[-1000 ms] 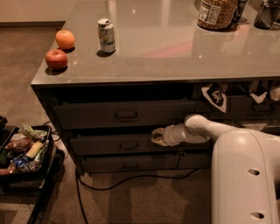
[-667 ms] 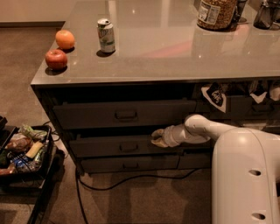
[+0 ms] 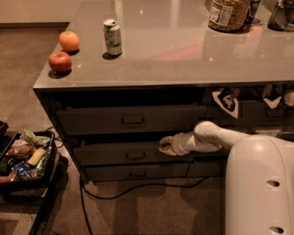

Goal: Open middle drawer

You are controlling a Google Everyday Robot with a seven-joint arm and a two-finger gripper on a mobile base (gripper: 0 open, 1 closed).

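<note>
The middle drawer [image 3: 110, 153] is a low dark grey front with a small loop handle [image 3: 135, 155], set under the taller top drawer [image 3: 133, 120] and above the lowest drawer [image 3: 138, 172]. A dark gap shows along its upper edge, and its interior is hidden. My gripper [image 3: 166, 146] sits at the top edge of the middle drawer's front, just right of and above the handle. My white arm [image 3: 216, 137] reaches in from the right.
On the counter [image 3: 183, 50] stand a soda can [image 3: 112, 37], an apple [image 3: 60, 61], an orange [image 3: 69, 41] and a jar [image 3: 228, 13]. A black bin of snacks [image 3: 25, 158] stands on the floor at left. A cable [image 3: 138, 189] lies below the drawers.
</note>
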